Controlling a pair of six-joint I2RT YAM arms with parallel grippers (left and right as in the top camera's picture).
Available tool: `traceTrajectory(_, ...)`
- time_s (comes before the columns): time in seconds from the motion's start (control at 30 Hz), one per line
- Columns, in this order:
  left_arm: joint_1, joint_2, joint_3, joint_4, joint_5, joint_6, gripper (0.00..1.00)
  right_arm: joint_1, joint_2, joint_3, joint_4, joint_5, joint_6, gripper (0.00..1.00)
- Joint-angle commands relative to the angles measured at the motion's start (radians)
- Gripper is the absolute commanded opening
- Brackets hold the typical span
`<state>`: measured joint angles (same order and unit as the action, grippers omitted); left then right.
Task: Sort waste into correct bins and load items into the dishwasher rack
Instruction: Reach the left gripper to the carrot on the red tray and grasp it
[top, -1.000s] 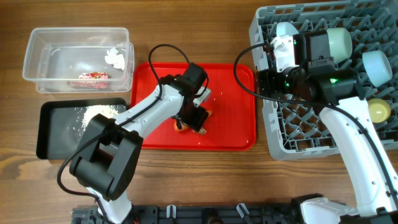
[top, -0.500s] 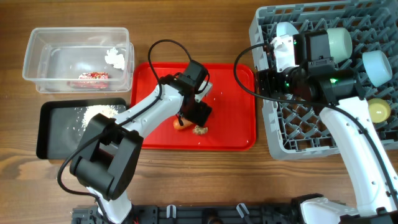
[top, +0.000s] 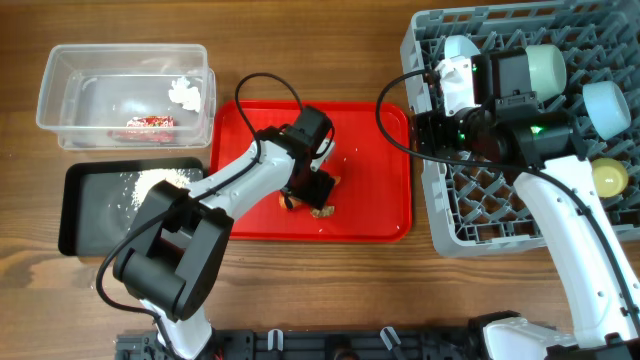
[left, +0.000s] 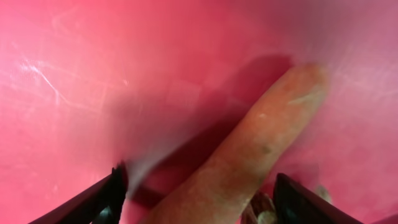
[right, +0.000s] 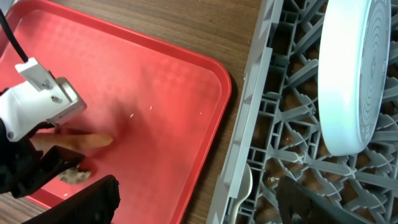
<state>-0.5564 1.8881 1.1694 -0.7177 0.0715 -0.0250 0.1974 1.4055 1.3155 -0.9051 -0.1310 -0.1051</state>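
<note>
The orange carrot (left: 249, 155) lies on the red tray (top: 370, 150), with the small brown scrap (left: 264, 213) beside it. My left gripper (left: 205, 202) is open and low over the tray, one finger on each side of the carrot; it also shows in the overhead view (top: 306, 192). My right gripper (right: 208, 202) is open and empty above the left edge of the grey dishwasher rack (top: 520, 230). The white spoon (right: 244, 186) lies in the rack just below it. The rack also holds a mint bowl (top: 545, 65), a light-blue bowl (top: 607, 105) and the yellow cup (top: 608, 178).
The clear tub (top: 55, 95) at the far left holds the red wrapper (top: 150, 123) and the white tissue (top: 185, 93). The black tray (top: 75, 215) in front of it holds white crumbs (top: 150, 183). A strip of wood separates the red tray from the rack.
My left gripper has shifted slightly over the carrot on the red tray. The right arm has not moved.
</note>
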Motion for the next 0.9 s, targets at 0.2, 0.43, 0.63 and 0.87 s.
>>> traceTrajectory(0.2, 0.003, 0.019, -0.019, 0.006, -0.110, -0.010, 0.43, -0.002, -0.003, -0.001, -0.002, -0.016, 0.011, 0.83)
traceTrajectory(0.43, 0.003, 0.019, -0.019, 0.008, -0.143, -0.010, 0.33, -0.002, -0.003, -0.001, -0.002, -0.016, 0.010, 0.83)
traceTrajectory(0.63, 0.003, 0.016, -0.019, 0.007, -0.145, -0.010, 0.24, -0.002, -0.003, -0.001, -0.002, -0.016, 0.010, 0.83)
traceTrajectory(0.87, 0.005, -0.047, 0.006, -0.031, -0.201, -0.046, 0.04, -0.002, -0.003, -0.001, -0.001, -0.016, 0.011, 0.83)
